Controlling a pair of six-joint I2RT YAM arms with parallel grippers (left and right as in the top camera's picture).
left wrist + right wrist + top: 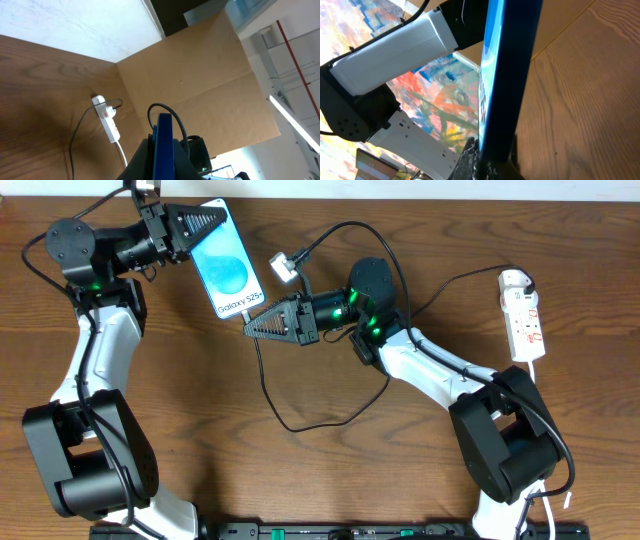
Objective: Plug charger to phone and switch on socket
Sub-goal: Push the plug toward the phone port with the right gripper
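Observation:
The phone [228, 265], blue screen up, is held above the table at the back left. My left gripper [200, 225] is shut on its top end, and the left wrist view shows the phone [162, 145] edge-on between the fingers. My right gripper [255, 320] is shut at the phone's bottom edge, where the black charger cable [290, 423] ends; the plug tip shows between the fingers and the phone. The right wrist view shows the phone [507, 75] edge-on, running down into the jaws [502, 162]. The white socket [524, 315] lies at the far right, and also shows in the left wrist view [109, 120].
The charger cable loops across the table in front of the right arm. A second black cable [345, 225] arcs above the right wrist. The socket's white cord [537, 368] runs toward the front edge. A cardboard wall [210, 75] stands at the right side of the table.

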